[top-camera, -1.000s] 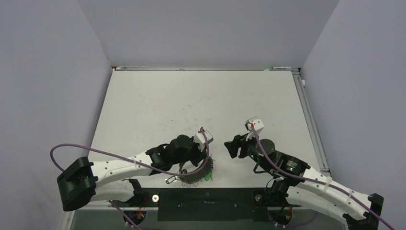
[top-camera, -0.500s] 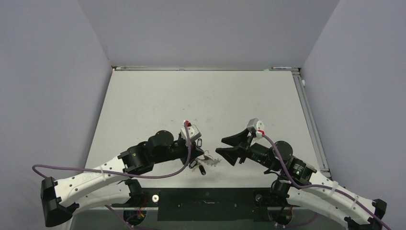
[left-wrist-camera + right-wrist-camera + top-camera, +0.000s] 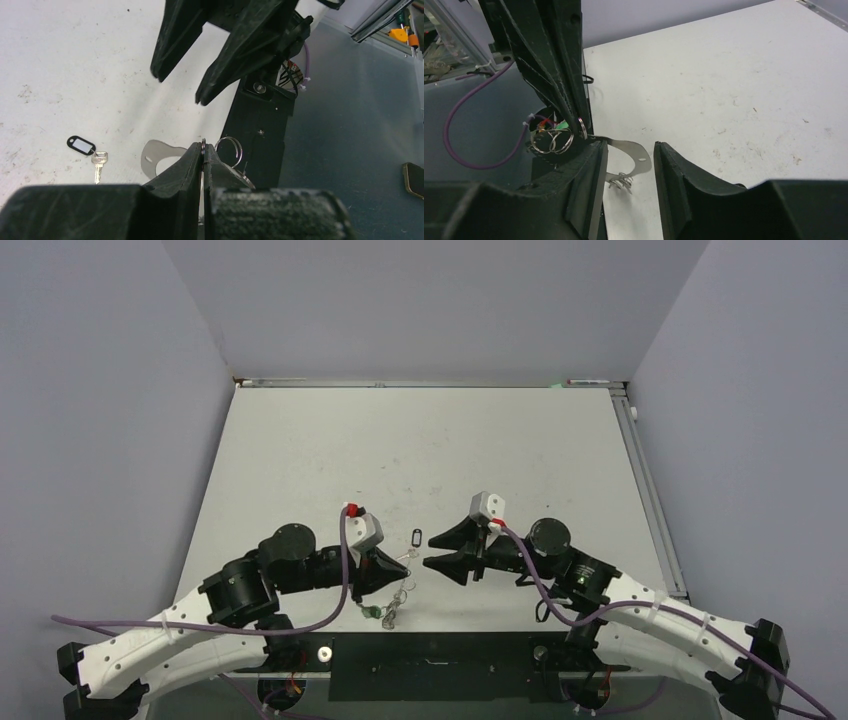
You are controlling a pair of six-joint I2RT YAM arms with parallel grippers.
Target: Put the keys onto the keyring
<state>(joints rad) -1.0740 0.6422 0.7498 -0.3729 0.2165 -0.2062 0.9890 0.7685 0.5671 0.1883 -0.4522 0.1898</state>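
Firmly pressed together at the left gripper (image 3: 203, 149), lower centre of the left wrist view, pinching one thin silver ring of the keyring (image 3: 230, 150) right at the tips. Just right of the pinch, a second loop standing free; just left of it, the pale curved strap (image 3: 159, 156), over the white table (image 3: 60, 60). From above, in the lower centre of the frame, hanging from that pinch toward the table's near edge: the short chain (image 3: 398, 585) and the small green piece (image 3: 372, 612).

Partly open at the right gripper (image 3: 628, 148), lower centre of the right wrist view, gripping nothing, with the strap showing through the gap. Pointing straight at the shut tips of the other arm, near but apart in the top view; impossible to tell whether the finger (image 3: 591, 160) on the frame's left brushes the ring.

Farther out, near the left edge of the left wrist view, one silver key (image 3: 98, 164) flat on the table, tied to a black tag (image 3: 81, 145), well apart from the keyring and not on it. In the top view, just above the gap between the two grippers. Along both arms, purple cables (image 3: 347, 540).
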